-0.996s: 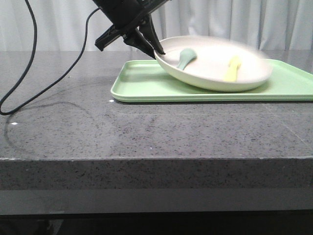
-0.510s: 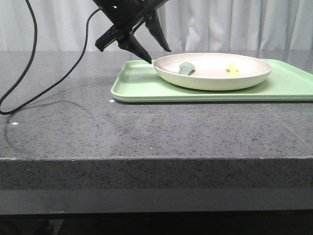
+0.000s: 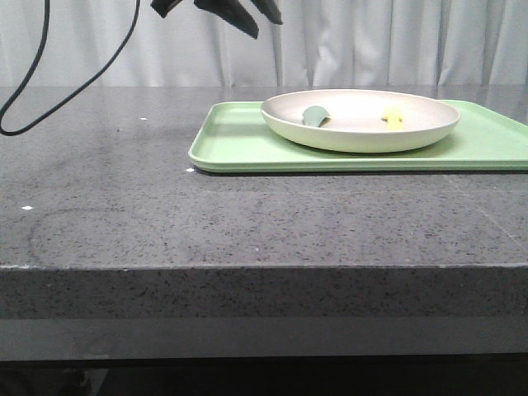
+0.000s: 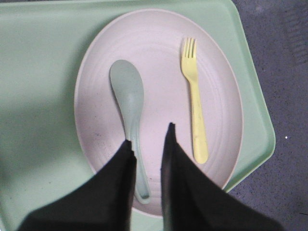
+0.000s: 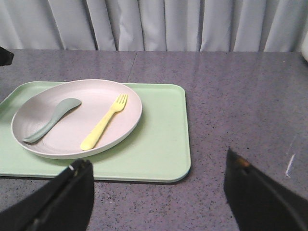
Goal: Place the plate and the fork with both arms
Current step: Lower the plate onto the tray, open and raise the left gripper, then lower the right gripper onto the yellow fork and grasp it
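Wide grey stone table [image 3: 165, 214] fills the front view, and on its far right side lies the light-green tray [image 3: 239, 144], flat and rectangular, running off the right edge of the frame. Sitting on that tray, right of centre in the front view, is the plate [image 3: 363, 136], cream and round, resting level with its rim up. Inside the plate lie two utensils, apart from each other: the dull teal spoon [image 4: 127, 96] towards the plate's left in the front view, and the fork [image 4: 195, 96], pale yellow, towards its right, lying flat (tines and handle both within the rim). Up at the top of the front view, left of centre, hangs the left gripper [image 3: 247, 12], well above the tray and touching nothing; in its wrist view the two dark fingers [image 4: 115, 187] stand a narrow gap apart with nothing between them. The right gripper [image 5: 159, 192] shows only in its own wrist view, fingers spread wide at the lower corners of the frame, holding nothing, above bare table beside the tray.
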### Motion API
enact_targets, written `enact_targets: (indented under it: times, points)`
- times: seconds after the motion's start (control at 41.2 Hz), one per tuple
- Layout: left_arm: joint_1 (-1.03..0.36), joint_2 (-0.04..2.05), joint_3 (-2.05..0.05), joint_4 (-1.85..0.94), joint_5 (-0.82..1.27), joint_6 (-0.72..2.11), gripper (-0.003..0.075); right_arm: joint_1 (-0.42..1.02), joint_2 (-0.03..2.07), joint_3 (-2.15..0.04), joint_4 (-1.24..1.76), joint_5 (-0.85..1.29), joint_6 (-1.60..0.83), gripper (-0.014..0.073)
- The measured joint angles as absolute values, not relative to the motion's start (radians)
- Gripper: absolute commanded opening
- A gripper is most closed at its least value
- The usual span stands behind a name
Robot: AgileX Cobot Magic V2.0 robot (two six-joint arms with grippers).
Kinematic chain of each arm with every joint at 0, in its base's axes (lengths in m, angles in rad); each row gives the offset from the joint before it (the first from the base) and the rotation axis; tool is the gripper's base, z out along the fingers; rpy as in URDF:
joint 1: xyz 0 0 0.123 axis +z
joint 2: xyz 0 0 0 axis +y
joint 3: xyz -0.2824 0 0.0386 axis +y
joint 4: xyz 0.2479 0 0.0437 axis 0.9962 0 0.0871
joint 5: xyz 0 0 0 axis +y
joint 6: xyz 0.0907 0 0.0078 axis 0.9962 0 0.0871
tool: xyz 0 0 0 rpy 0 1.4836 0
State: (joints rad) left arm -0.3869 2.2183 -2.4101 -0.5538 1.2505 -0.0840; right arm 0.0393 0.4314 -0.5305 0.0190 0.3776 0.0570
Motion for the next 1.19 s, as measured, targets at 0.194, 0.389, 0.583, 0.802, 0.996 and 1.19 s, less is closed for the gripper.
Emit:
enact_targets:
  times: [0.194, 0.389, 0.583, 0.802, 0.996, 1.19]
  points:
    - [-0.387, 2.095, -2.26, -0.43, 1.251, -0.058, -0.0018, 0.039, 0.431, -0.531, 0.019, 0.379, 0.057, 0.0582]
    - [-0.383, 1.899, -1.974, -0.175, 1.238, -0.055, -0.0018, 0.039, 0.431, -0.531, 0.019, 0.379, 0.057, 0.0582]
    - [-0.346, 1.671, -1.646, -0.111, 1.031, -0.053, -0.0018, 0.039, 0.45, -0.531, 0.019, 0.379, 0.057, 0.0582]
    - [-0.338, 1.416, -1.249, -0.069, 0.678, -0.05, -0.0018, 0.039, 0.537, -0.531, 0.019, 0.379, 0.057, 0.0582]
    - [-0.338, 1.184, -0.931, -0.067, 0.434, -0.05, -0.0018, 0.039, 0.662, -0.536, 0.05, 0.323, 0.057, 0.0582]
    - [-0.338, 0.918, -0.656, -0.067, 0.266, -0.05, -0.0018, 0.076, 0.842, -0.643, 0.088, 0.32, 0.057, 0.0582]
